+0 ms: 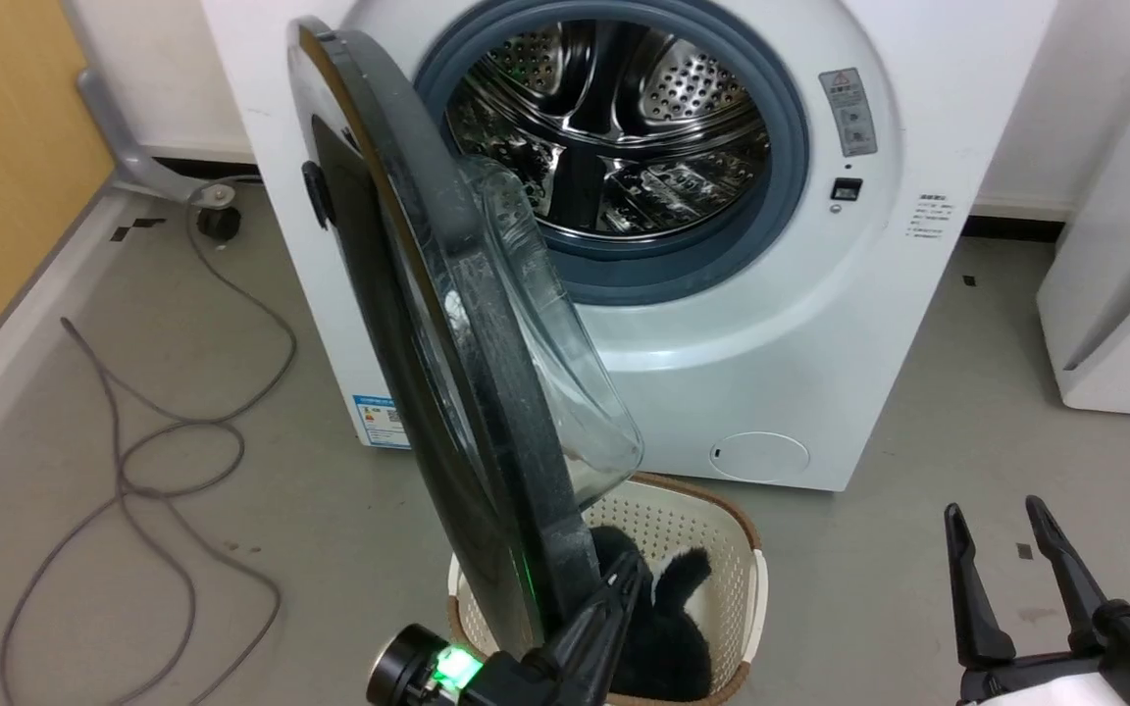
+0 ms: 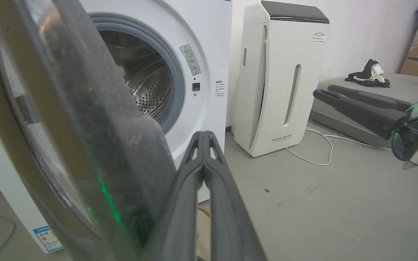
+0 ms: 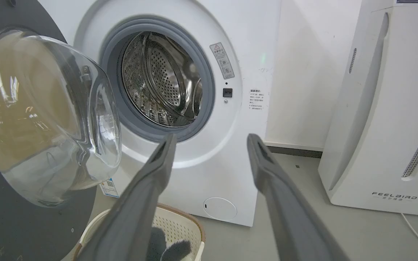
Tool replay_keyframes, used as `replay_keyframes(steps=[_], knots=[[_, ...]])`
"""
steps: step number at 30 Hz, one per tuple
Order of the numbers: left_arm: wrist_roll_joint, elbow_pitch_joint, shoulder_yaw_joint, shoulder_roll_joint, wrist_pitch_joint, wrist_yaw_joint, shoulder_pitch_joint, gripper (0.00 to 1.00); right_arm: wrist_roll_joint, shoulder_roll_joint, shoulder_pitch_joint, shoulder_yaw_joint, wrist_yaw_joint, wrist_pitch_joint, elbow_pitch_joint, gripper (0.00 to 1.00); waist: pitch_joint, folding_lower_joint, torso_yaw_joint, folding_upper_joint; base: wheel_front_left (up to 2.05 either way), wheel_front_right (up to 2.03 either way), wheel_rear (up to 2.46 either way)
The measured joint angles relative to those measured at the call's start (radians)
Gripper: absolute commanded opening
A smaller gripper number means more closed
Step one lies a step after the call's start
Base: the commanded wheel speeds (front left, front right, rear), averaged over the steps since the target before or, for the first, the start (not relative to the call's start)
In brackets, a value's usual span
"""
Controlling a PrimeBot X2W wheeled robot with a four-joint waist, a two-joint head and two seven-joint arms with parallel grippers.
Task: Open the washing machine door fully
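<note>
The washing machine (image 1: 781, 324) is a white front-loader with a grey ring and a steel drum (image 1: 614, 127). The washing machine door (image 1: 447, 392), a black disc with a bulging glass bowl (image 1: 565, 363), stands swung out, edge-on to me and hinged on the left. My left gripper (image 1: 629, 571) is shut with nothing in it. Its tips lie right beside the inner side of the door's lower rim. In the left wrist view those closed fingers (image 2: 203, 137) rise next to the door (image 2: 85, 127). My right gripper (image 1: 995, 510) hangs open at the lower right, well clear of the door.
A cream laundry basket (image 1: 722, 529) with a dark fluffy item stands on the floor under the door. A grey cable (image 1: 163, 441) loops over the floor on the left. A white slanted appliance (image 3: 386, 108) stands right of the machine.
</note>
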Motion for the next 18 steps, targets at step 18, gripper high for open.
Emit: replay_keyframes(steps=[18], knots=[[0.001,-0.019,0.056,-0.02,0.0,0.006,0.074,0.0,0.01,0.001,0.0,0.022,0.0,0.0,0.018,1.0,0.003,0.0,0.131,0.0,0.0,0.0,0.0]])
